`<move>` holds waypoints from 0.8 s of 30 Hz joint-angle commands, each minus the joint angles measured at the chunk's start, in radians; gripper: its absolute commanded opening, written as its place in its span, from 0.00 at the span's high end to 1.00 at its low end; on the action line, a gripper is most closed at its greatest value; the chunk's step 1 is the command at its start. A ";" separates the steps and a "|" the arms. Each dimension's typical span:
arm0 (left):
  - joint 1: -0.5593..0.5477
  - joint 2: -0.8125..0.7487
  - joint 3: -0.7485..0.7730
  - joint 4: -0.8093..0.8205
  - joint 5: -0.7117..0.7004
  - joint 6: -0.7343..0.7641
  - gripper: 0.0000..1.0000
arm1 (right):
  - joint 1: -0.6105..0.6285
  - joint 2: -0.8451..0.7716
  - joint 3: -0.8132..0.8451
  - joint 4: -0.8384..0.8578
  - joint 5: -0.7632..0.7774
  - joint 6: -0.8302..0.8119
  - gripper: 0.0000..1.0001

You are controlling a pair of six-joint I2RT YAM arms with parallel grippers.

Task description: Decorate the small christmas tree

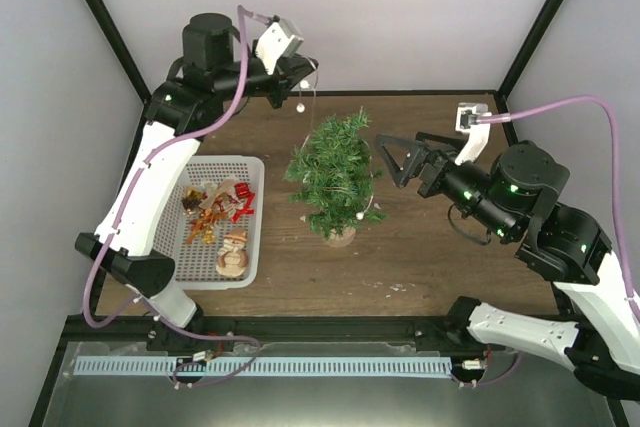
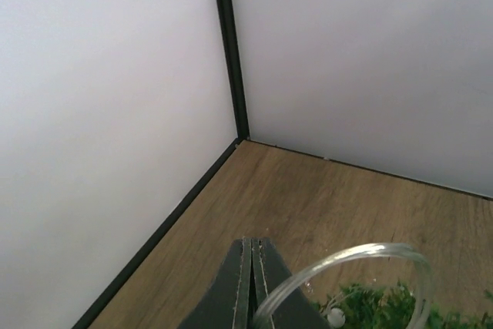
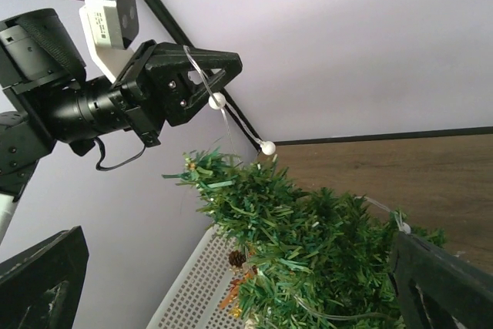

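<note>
The small christmas tree (image 1: pixel 335 175) stands upright mid-table on its tan base (image 1: pixel 340 238). My left gripper (image 1: pixel 306 71) hovers high behind the tree top, shut on a clear string of white beads (image 1: pixel 300 107). The string hangs down to the tree and loops round its lower branches. The left wrist view shows shut fingers (image 2: pixel 252 267) with the clear string (image 2: pixel 362 256) curving out of them. My right gripper (image 1: pixel 395 162) is open just right of the tree. In the right wrist view the tree (image 3: pixel 308 244) sits between the spread fingers (image 3: pixel 443 283), with the left gripper (image 3: pixel 208 67) and a bead (image 3: pixel 267 147) above.
A white perforated basket (image 1: pixel 255 247) lies left of the tree, holding several ornaments, among them a snowman and red and gold pieces. In the right wrist view its rim (image 3: pixel 192 290) shows behind the tree. White walls with black frame posts (image 2: pixel 231 59) close the table's back and sides.
</note>
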 commanded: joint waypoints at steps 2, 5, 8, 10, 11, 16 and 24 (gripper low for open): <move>-0.056 0.052 0.092 -0.061 -0.069 0.076 0.99 | 0.004 -0.043 -0.035 0.025 0.070 0.013 0.00; -0.074 0.067 0.103 -0.038 -0.112 0.098 1.00 | 0.004 -0.069 -0.053 0.033 0.116 0.026 0.00; -0.083 0.099 0.141 -0.034 -0.130 0.103 1.00 | 0.005 -0.084 -0.074 0.044 0.156 0.033 0.02; -0.086 0.121 0.160 -0.029 -0.131 0.102 1.00 | 0.004 -0.070 -0.081 0.045 0.179 0.034 0.05; -0.087 0.129 0.167 -0.023 -0.132 0.101 1.00 | 0.004 -0.058 -0.080 0.039 0.199 0.041 0.08; -0.090 0.151 0.175 0.016 -0.107 0.103 1.00 | 0.000 0.047 -0.051 0.039 0.264 0.036 0.19; -0.088 0.149 0.127 0.152 0.037 0.043 1.00 | -0.242 0.091 -0.116 0.172 0.096 0.039 0.26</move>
